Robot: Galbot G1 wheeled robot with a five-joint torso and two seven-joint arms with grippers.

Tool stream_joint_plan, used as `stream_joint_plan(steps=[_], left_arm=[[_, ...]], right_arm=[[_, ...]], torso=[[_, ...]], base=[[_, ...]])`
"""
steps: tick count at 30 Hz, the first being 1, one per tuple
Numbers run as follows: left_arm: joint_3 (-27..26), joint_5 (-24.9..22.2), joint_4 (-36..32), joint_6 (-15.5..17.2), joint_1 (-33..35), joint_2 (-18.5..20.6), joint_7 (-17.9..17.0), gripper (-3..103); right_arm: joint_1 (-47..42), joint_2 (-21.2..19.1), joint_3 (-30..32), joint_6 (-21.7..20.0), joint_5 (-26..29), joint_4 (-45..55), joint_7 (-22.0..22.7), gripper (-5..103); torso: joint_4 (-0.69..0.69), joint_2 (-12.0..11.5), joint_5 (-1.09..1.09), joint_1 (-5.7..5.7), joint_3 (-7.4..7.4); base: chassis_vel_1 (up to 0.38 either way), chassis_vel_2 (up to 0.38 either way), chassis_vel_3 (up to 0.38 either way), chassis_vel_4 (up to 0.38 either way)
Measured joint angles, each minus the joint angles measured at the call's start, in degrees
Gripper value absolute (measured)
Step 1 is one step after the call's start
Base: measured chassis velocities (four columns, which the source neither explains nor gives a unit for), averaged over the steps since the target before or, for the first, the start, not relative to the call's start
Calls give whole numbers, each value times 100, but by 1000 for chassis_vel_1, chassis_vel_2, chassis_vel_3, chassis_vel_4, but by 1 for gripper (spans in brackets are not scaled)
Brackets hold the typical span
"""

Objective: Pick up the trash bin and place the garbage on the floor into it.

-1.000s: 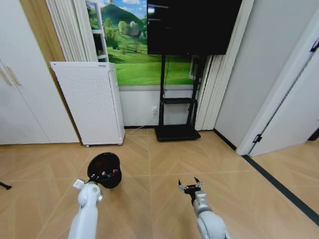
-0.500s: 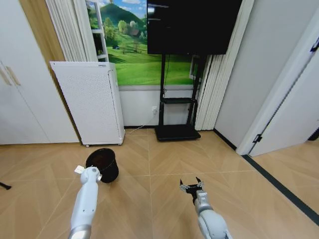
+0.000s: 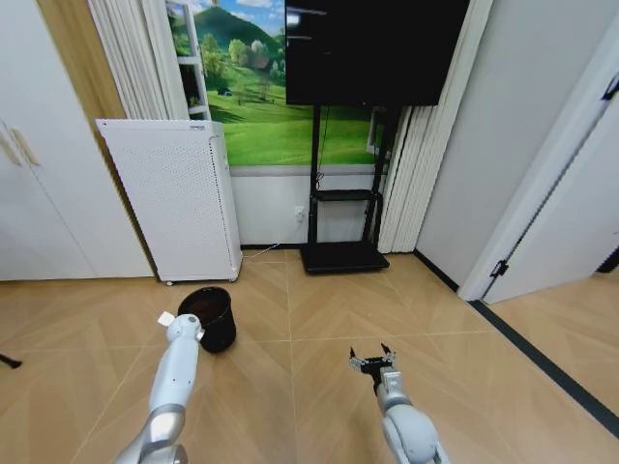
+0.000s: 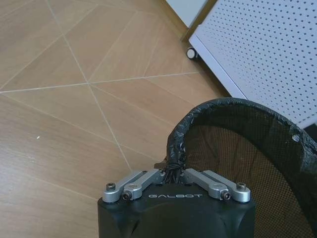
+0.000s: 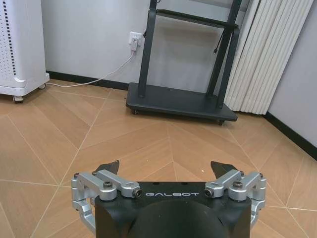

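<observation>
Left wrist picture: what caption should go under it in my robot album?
The left claw pinches the rim of the black trash bin above the wooden floor, beside a white perforated appliance.

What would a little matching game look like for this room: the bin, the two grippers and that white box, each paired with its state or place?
Things:
1. trash bin
2. left gripper
3. right gripper
4. white perforated appliance

States or places:
A. open, holding nothing, above the floor
B. standing on wheels against the wall
C. black, lined with a dark bag, held by its rim
D. shut on a rim

Pairs: 1-C, 2-D, 3-A, 4-B
</observation>
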Motion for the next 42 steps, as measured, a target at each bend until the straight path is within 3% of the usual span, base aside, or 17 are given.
stream_joint_plan(steps=[3, 21, 27, 29, 32, 35, 36, 38, 42], left_arm=[[24, 37, 75, -1, 2, 30, 261, 4], [37, 157, 222, -31, 47, 20, 272, 0], [21, 204, 225, -33, 53, 27, 230, 20], [20, 220, 206, -33, 79, 28, 232, 30], [20, 223, 171, -26, 95, 28, 235, 36], [24, 230, 96, -7, 127, 38, 255, 52], [24, 230, 96, -7, 127, 38, 255, 52], [28, 230, 54, 12, 142, 68, 293, 64], [41, 240, 12, 39, 191, 96, 355, 75]], right_arm=[[35, 26, -31, -7, -4, -64, 7, 100], [185, 59, -38, -10, 12, -289, 98, 100], [215, 45, -23, -37, 85, -304, 143, 100], [247, 44, -28, -103, 186, -298, 190, 100], [284, 34, 19, -144, 261, -279, 214, 100], [311, -83, 253, -166, 391, -246, 219, 100], [311, -83, 253, -166, 391, -246, 219, 100], [315, -243, 543, -157, 544, -244, 184, 100], [301, -394, 887, -140, 742, -222, 126, 100]], torso=[[0, 0, 1, 0, 0], [0, 0, 0, -1, 0], [-1, 0, 1, -1, -1], [0, 0, 0, -1, 0], [0, 0, 2, -1, 0], [0, 0, 0, -1, 0], [0, 0, 0, -1, 0], [0, 0, 2, -1, 0], [-1, 0, 1, -1, 0]], base=[[0, 0, 0, 0], [0, 0, 0, 0], [0, 0, 0, 0], [0, 0, 0, 0], [0, 0, 0, 0], [0, 0, 0, 0], [0, 0, 0, 0], [0, 0, 0, 0], [0, 0, 0, 0]])
